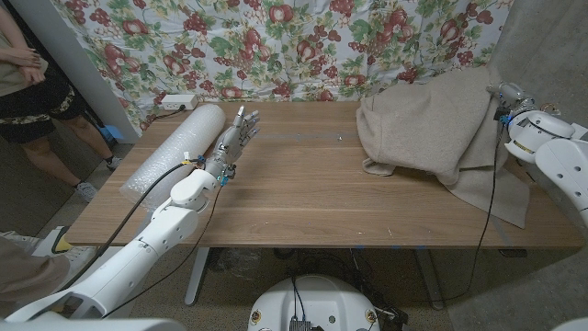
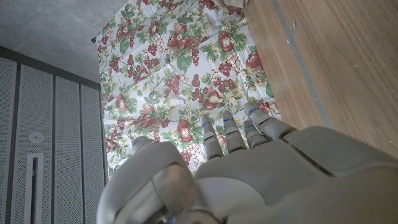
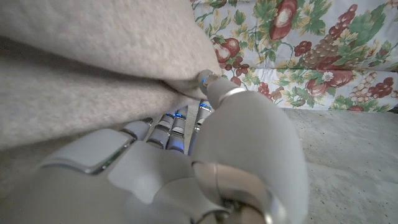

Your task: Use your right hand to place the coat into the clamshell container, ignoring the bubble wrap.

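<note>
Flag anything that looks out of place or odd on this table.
The coat hangs partly over the table's right edge, bunched where the right hand touches it. I see no clamshell container on the table, only the bubble wrap roll.

Matt woolly coat point(image 1: 432, 124) — smooth wooden table point(image 1: 294, 193).

The head view looks down from above the near edge of the table point(image 1: 303, 193) toward the curtain point(image 1: 303, 46) behind its far edge. The left wrist view sits close behind the left hand point(image 2: 249, 180), facing that same curtain point(image 2: 186, 81) and table point(image 2: 336, 68). The right wrist view sits tight behind the right hand point(image 3: 186, 168), against the coat point(image 3: 93, 68).
</note>
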### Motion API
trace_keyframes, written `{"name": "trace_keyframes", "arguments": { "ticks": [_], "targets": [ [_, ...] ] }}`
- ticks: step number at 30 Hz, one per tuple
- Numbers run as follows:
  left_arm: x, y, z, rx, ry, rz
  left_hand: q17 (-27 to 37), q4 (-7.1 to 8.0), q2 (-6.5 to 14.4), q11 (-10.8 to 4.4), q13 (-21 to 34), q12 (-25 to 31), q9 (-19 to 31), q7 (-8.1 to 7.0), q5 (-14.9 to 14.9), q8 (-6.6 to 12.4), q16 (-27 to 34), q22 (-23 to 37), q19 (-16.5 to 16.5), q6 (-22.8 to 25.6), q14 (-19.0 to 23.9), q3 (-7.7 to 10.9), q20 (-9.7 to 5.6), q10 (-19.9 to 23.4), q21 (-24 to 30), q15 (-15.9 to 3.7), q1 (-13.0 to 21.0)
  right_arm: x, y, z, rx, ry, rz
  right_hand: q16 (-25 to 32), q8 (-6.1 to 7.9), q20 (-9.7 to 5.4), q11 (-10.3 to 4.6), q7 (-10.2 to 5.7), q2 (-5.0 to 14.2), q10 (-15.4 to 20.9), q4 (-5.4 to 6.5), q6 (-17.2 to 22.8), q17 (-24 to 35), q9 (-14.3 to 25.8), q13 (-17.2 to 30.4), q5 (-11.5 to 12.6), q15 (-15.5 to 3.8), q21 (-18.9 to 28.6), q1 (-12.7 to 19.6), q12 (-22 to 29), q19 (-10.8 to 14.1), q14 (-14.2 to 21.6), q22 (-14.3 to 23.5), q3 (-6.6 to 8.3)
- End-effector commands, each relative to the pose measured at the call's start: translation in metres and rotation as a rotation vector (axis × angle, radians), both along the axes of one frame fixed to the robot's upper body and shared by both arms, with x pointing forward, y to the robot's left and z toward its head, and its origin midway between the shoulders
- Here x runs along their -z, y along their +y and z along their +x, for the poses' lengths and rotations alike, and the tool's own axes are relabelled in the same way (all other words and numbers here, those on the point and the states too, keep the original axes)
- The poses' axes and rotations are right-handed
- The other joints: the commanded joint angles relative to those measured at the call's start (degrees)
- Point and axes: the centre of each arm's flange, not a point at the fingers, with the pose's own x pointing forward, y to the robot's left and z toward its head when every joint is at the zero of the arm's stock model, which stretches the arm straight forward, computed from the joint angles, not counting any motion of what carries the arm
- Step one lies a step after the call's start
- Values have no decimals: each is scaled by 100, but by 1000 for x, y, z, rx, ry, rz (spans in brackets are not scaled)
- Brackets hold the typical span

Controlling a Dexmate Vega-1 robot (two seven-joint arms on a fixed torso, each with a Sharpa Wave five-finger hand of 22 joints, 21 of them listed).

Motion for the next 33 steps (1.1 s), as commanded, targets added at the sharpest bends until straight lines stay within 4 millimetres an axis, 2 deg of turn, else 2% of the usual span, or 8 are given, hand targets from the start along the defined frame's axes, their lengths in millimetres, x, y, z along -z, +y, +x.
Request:
{"name": "trace_keyframes", "arguments": {
  "ticks": [1,5,7,18,25,27,33],
  "targets": [
    [0,2,2,9,3,6,23,-14,14,-7,25,56,32,3,-17,49,35,22,40,90,9,-23,-364,54,57,-388,-59,-4,7,-16,102,39,-87,62,-57,10,5,40,-54,-71,13,-206,-41,-24,-38,-7,22,-51,-56,-80,-121,-148,10,64],
    [1,3,3,11,8,6,23,-14,13,-4,25,57,32,5,-17,53,36,22,44,109,15,-24,-365,64,58,-389,-62,-11,15,-21,122,25,-141,85,-78,12,31,69,-55,-119,24,-410,-81,-53,-78,-11,43,-83,-113,-141,-176,-202,9,71],
    [2,3,3,12,10,6,23,-14,13,0,25,57,32,8,-17,55,36,22,47,115,14,-24,-367,67,59,-391,-63,-16,19,-23,113,13,-173,93,-81,14,-2,80,-62,-106,23,-487,-100,-64,-93,-12,29,-92,-134,-152,-184,-216,8,73],
    [3,6,5,12,13,-1,23,-12,12,-10,27,65,32,5,-16,50,38,22,52,130,27,-27,-371,106,58,-393,-70,-40,45,-17,44,-42,-253,181,-20,11,-89,105,-82,25,20,-527,-174,-109,-154,-14,-29,-68,-208,-160,-67,-52,3,84],
    [4,11,4,3,11,-6,23,-12,12,-7,27,63,32,7,-16,44,38,22,51,129,29,-28,-373,114,56,-394,-73,-34,51,-10,1,-50,-222,236,45,5,-129,137,-107,206,14,-458,-254,-155,-217,-14,-77,-37,-277,-149,76,116,-3,98],
    [4,12,4,2,11,-8,23,-12,12,-10,28,60,32,8,-15,47,37,22,51,139,28,-28,-370,109,56,-392,-73,-32,55,-8,-24,-62,-220,262,53,-13,-132,150,-127,272,22,-464,-288,-175,-245,-19,-75,-1,-326,-150,194,208,-4,91],
    [2,14,2,-9,7,-9,23,-12,14,-17,28,56,33,6,-15,44,36,22,49,146,28,-28,-371,110,54,-395,-75,-30,69,-8,-77,-105,-237,275,72,-25,-237,189,-223,433,110,-447,-367,-221,-325,-31,-99,31,-584,-159,344,305,-9,-20]
  ]
}}
